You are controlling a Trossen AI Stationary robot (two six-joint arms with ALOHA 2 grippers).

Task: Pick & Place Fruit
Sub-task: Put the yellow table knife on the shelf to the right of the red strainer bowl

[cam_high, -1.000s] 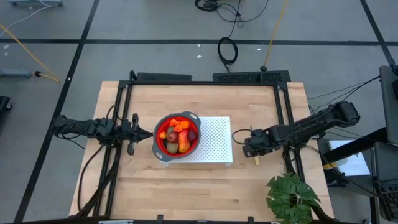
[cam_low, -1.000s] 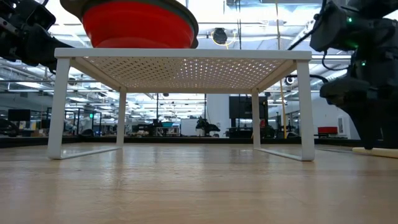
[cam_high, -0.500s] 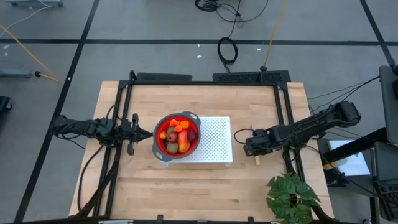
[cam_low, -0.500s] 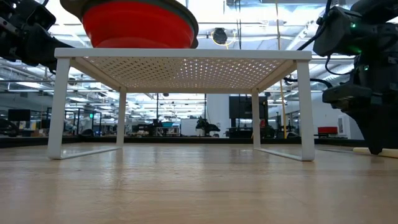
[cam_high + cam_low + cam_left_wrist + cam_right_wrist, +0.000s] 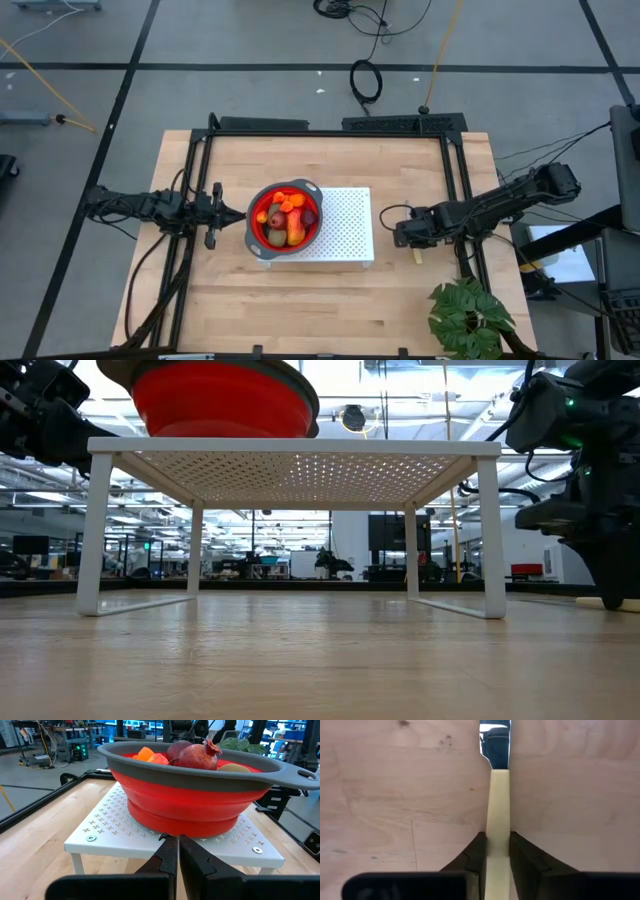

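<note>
- Light wood table (image 5: 300, 310); white perforated rack (image 5: 345, 225) bearing red colander (image 5: 262, 243) of fruit (image 5: 287, 220).
- Left gripper (image 5: 172, 851): jaws closed, empty.
- Right gripper (image 5: 493, 849): jaws clamped on yellow knife handle (image 5: 498, 820).
- No legible writing.

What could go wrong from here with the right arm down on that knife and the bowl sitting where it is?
1. The right gripper has its fingers on the yellow knife handle, flat on the table; a lift may tilt or drop it.
2. The red bowl overhangs the white rack's left edge, with the shut left gripper close beside it; a nudge could tip out the fruit.
</note>
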